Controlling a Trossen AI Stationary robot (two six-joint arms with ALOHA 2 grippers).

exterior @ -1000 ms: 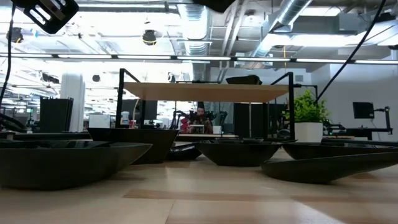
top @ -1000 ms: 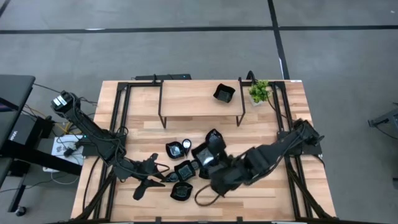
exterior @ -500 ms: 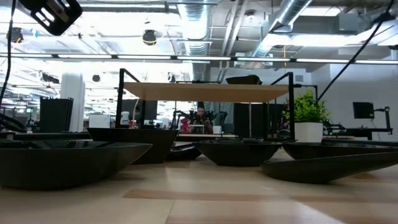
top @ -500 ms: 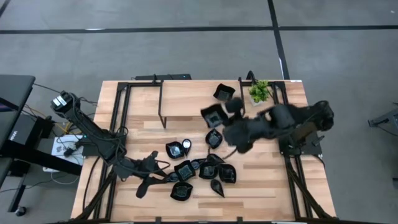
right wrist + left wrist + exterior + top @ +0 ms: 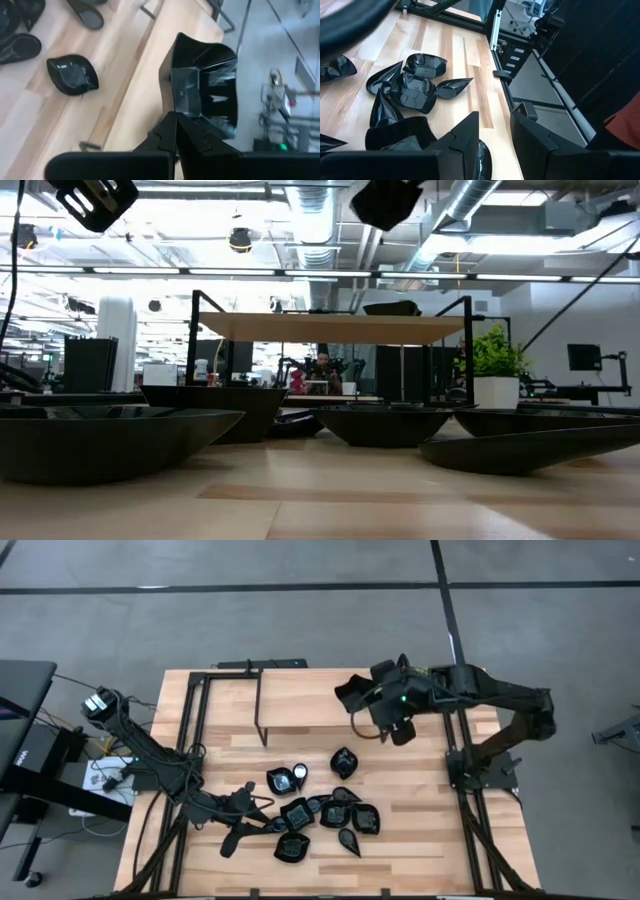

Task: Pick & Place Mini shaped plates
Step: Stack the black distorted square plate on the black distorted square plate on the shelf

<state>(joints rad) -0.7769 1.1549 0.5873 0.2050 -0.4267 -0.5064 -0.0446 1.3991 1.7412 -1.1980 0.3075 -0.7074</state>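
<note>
My right tool (image 5: 175, 122) is pinched fully shut on the rim of a square mini plate (image 5: 205, 82), so the thin wall sits between the fingers and the dish hangs out ahead of them. From overhead that tool (image 5: 362, 698) is up over the raised wooden shelf (image 5: 300, 700), with the plate (image 5: 350, 692) at its tip; I judge I'm carrying it there to set it down, gripped by the edge so the base can land flat. Below the tool and closer to the near side, a leaf-shaped plate (image 5: 72, 75) lies alone on the surface (image 5: 420, 790), apart from the rest.

My left tool (image 5: 262, 808) waits low at the near side, fingers (image 5: 465, 137) partly apart with nothing between them. Just beyond it the remaining mini plates (image 5: 325, 820) are bunched together, some touching or overlapping, which probably makes single rims hard to reach. The potted plant (image 5: 495, 375) stands at the shelf's end, near my right arm's path, so I'd mind it.
</note>
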